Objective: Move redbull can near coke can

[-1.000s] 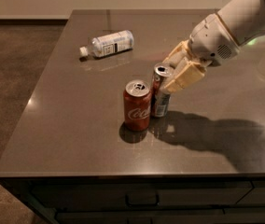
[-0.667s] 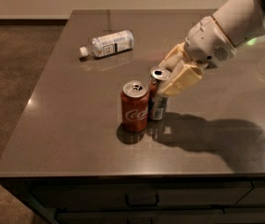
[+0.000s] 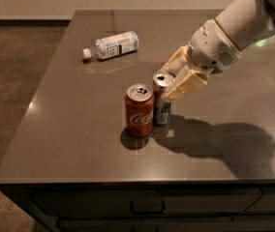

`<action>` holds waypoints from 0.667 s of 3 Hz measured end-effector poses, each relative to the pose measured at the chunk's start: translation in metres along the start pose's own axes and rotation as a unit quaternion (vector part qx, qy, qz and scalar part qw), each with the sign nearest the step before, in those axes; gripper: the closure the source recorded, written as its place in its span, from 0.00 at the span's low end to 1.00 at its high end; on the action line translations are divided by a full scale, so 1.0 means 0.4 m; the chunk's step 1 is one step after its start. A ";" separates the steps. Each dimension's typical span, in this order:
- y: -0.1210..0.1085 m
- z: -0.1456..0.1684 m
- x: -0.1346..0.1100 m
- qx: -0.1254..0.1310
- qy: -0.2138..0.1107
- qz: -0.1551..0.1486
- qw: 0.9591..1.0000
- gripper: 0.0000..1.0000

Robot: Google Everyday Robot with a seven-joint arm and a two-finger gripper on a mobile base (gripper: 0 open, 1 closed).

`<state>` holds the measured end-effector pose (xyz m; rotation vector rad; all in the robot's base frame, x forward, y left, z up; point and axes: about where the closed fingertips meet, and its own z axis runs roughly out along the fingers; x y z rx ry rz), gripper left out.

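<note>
Redbull can (image 3: 161, 105) stands upright on the dark bench (image 3: 69, 149), roughly midway between the left and right edges and a little nearer the front edge than the back. It is just to the right of the coke can (image 3: 139, 111) and slightly behind it. The two are so close that they look as if they touch, though no contact line can be made out. The coke can is also upright, its white script facing the front edge.

The gripper (image 3: 172, 83) reaches in from the right edge side and sits at the redbull can's upper part. One pale finger (image 3: 176, 62) lies on the can's far side, and the other covers its upper right flank on the near side. The pincer is opening well beyond the slim can's width and appears to release it just below the silver top, with the can's base on the bench. The arm's shadow (image 3: 215, 139) falls toward the front right corner.

Farther back, toward the back left corner, a clear plastic bottle (image 3: 112, 45) lies on its side, well apart from both cans.
</note>
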<state>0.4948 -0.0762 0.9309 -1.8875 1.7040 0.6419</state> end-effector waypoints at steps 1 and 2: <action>-0.003 0.003 -0.003 0.001 -0.001 -0.001 1.000 0.00; -0.003 0.003 -0.004 0.001 -0.001 -0.001 1.000 0.00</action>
